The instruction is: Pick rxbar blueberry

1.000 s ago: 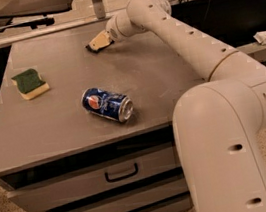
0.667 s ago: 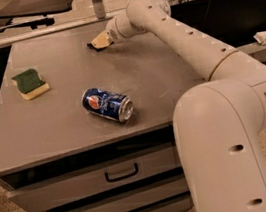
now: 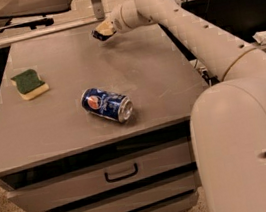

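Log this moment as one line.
gripper: over far edge of table | rxbar blueberry: dark shape at gripper tip, hold unconfirmed | Pepsi can: on its side, mid-table | sponge: left

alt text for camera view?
The robot arm reaches across a grey drawer cabinet, its gripper at the far edge with a small dark item, seemingly the rxbar blueberry, at its tip. A Pepsi can lies on its side mid-table; a sponge sits left.

Cream hand (image 3: 102,30) at grey table's (image 3: 143,76) far edge, blue can (image 3: 106,105), green-and-yellow sponge (image 3: 29,83)
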{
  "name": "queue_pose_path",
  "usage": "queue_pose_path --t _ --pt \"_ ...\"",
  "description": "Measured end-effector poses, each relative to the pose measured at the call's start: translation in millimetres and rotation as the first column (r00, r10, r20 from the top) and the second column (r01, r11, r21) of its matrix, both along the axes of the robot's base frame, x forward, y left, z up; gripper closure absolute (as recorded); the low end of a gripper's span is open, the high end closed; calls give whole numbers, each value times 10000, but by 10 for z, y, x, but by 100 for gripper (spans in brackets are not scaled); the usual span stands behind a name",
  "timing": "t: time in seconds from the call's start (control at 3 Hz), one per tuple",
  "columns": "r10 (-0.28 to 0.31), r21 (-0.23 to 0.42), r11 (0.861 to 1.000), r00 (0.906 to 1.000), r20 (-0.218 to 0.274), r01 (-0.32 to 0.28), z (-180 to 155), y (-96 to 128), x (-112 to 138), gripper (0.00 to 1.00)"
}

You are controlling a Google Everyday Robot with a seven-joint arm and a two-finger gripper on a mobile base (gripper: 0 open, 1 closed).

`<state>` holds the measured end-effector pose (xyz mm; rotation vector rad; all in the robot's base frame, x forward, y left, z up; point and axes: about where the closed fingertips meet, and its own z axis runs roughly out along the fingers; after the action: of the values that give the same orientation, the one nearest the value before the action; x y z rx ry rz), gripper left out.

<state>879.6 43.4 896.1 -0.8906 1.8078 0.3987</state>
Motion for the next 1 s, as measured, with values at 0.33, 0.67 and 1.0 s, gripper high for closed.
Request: queue_pose_path --t 0.33,0.67,1.0 --pt "650 231 9974 9890 1330 -687 597 -60 -206 100" --pt "1149 436 9910 9717 2066 -1264 943 -121 -422 100" --pt "1800 972 9731 9524 2460 -2091 1168 -108 -618 100"
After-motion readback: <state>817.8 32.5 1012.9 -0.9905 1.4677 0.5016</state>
